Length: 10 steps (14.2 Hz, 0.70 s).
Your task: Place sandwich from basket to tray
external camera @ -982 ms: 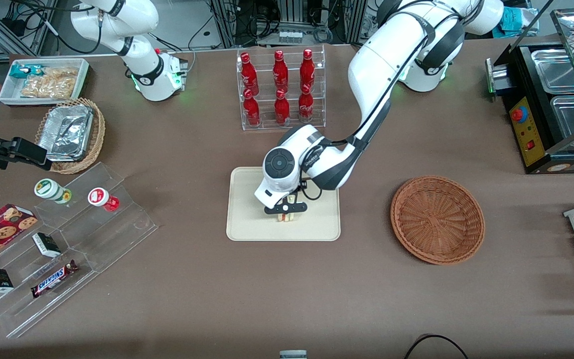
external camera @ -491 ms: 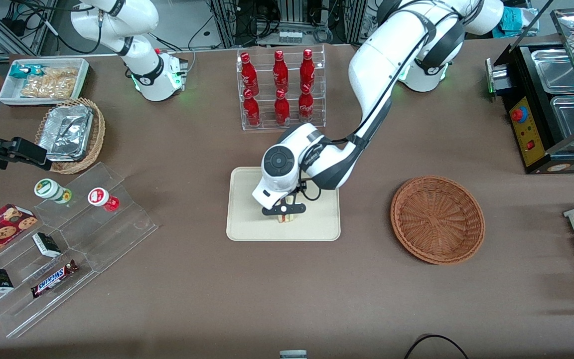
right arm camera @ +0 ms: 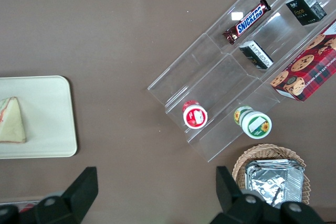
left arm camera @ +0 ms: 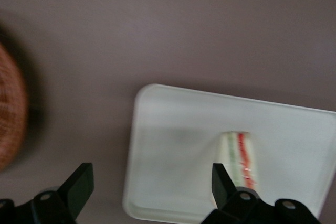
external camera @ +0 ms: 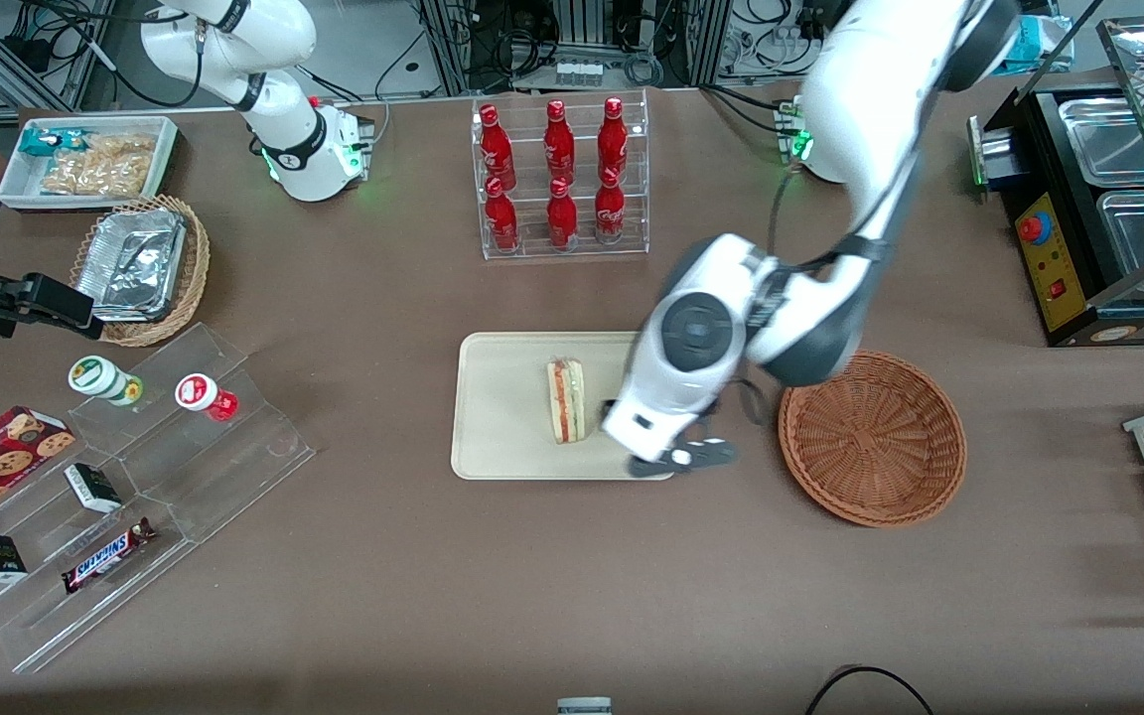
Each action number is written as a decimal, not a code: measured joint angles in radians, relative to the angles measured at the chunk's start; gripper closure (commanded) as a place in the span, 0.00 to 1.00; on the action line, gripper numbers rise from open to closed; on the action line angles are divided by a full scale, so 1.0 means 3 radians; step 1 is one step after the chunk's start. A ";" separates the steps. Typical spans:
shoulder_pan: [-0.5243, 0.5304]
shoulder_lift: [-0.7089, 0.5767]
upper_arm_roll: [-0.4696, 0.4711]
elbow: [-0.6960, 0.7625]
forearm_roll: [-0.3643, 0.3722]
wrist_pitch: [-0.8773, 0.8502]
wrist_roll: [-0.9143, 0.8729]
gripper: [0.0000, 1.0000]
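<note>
The sandwich (external camera: 565, 400) lies on its own on the cream tray (external camera: 502, 437), with its red and green layers showing. It also shows in the left wrist view (left arm camera: 239, 157) on the tray (left arm camera: 173, 161), and in the right wrist view (right arm camera: 11, 121) on the tray (right arm camera: 50, 108). My left gripper (external camera: 679, 459) hangs open and empty above the tray's corner nearest the basket, apart from the sandwich. In the wrist view the gripper (left arm camera: 149, 182) has its jaws wide apart. The reddish-brown basket (external camera: 872, 437) is empty and shows in the wrist view (left arm camera: 10, 114) too.
A clear rack of red bottles (external camera: 560, 179) stands farther from the camera than the tray. A stepped acrylic shelf (external camera: 165, 467) with snacks, a pale wicker basket with foil containers (external camera: 140, 268) and a white bin (external camera: 85, 159) lie toward the parked arm's end. A black appliance (external camera: 1098, 199) stands toward the working arm's end.
My gripper let go of the sandwich, rose and swung toward the basket. The sandwich stays on the tray.
</note>
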<state>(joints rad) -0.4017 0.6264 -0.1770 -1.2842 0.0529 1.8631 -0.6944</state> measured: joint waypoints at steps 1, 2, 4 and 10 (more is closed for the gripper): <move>0.0164 -0.0192 0.0001 -0.0224 0.0001 -0.0012 0.0194 0.00; 0.0334 -0.0405 0.0002 -0.0470 0.0001 -0.0026 0.0398 0.00; 0.0668 -0.0870 0.0002 -0.1002 0.0000 -0.0047 0.0826 0.00; 0.1363 -0.1970 0.0002 -0.1835 -0.0005 -0.0453 0.1686 0.00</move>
<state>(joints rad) 0.0072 0.0355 -0.1763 -1.8346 0.0514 1.7273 -0.1886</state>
